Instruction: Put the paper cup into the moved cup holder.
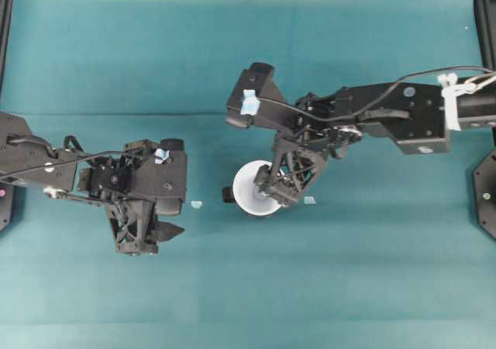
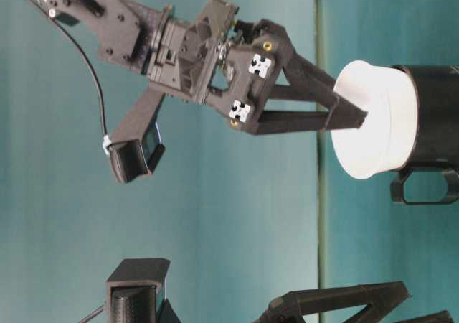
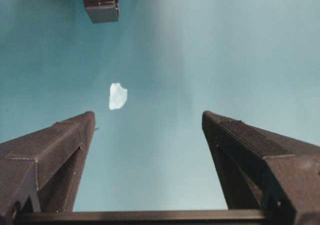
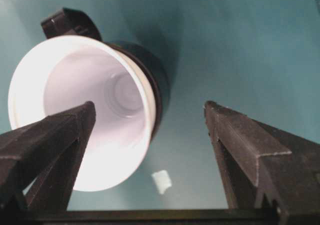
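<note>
Paper cup (image 4: 80, 110) is seated in the cup holder (image 2: 437, 115), rim and upper wall sticking out above it. Your right gripper (image 4: 150, 115) is at the cup's rim, fingers spread wide, gripping nothing. Left gripper (image 3: 148, 117) is well apart over the table (image 1: 349, 287), fingers also spread wide.

A teal table (image 1: 372, 287) is spreading across every view, its surface lying smooth and plain. Two small pale scraps are lying on it, well apart: one scrap (image 1: 196, 205) is sitting left of the middle in the overhead view, and the other scrap (image 1: 309, 200) is resting further right. Black frame posts (image 1: 5, 15) are standing at the table's far corners.
</note>
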